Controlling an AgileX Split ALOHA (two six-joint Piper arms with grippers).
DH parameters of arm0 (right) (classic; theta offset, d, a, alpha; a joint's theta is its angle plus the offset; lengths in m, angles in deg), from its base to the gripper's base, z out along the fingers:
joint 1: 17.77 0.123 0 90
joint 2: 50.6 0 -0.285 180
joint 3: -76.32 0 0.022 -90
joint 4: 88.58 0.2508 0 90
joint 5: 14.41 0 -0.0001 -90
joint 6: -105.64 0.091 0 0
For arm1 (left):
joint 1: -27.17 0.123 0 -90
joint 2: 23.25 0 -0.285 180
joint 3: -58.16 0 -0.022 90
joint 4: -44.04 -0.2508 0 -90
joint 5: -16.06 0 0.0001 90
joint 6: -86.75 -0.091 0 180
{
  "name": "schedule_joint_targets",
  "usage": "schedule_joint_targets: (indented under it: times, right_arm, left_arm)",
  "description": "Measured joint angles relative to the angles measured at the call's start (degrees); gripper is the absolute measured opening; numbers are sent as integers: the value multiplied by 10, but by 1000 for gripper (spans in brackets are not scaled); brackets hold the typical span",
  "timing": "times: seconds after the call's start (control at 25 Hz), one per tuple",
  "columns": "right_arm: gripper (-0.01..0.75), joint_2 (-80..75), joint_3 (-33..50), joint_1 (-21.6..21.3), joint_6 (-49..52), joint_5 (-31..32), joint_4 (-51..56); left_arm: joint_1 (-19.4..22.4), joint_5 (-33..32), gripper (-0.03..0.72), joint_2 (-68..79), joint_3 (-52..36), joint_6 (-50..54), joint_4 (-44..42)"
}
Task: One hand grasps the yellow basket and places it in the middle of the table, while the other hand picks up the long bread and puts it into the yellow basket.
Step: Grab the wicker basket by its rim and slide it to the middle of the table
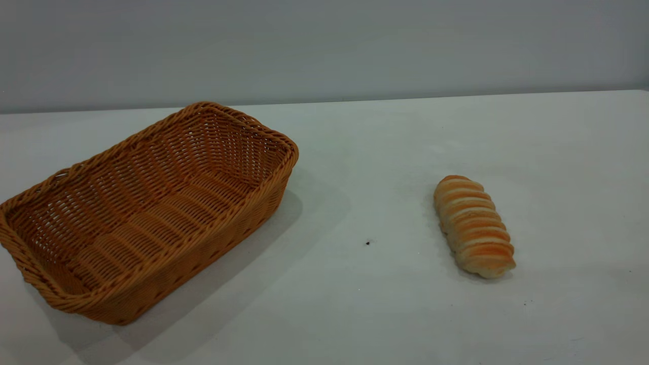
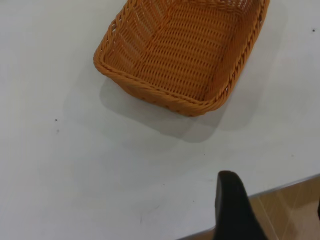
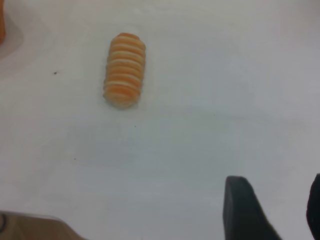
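Note:
The yellow basket [image 1: 147,213] lies empty on the white table [image 1: 365,314] at the left, set at an angle. It also shows in the left wrist view [image 2: 182,55]. The long bread [image 1: 474,225] lies on the table at the right, apart from the basket; it also shows in the right wrist view [image 3: 124,70]. Neither gripper shows in the exterior view. My left gripper [image 2: 275,207] is open and empty above the table's edge, well short of the basket. My right gripper [image 3: 277,205] is open and empty above bare table, well away from the bread.
A small dark speck [image 1: 367,243] marks the table between basket and bread. A grey wall stands behind the table's far edge. The table's edge and a wooden floor [image 2: 295,205] show in the left wrist view.

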Motion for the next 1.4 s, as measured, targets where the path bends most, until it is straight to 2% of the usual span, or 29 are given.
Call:
schedule_joint_targets:
  times: [1.24,1.4]
  right_arm:
    - [353,0,0,0,0,0,0]
    - [353,0,0,0,4,0,2]
  left_arm:
    - [0,0,465,0,0,1,0]
    - [0,22,465,0,5,1,6]
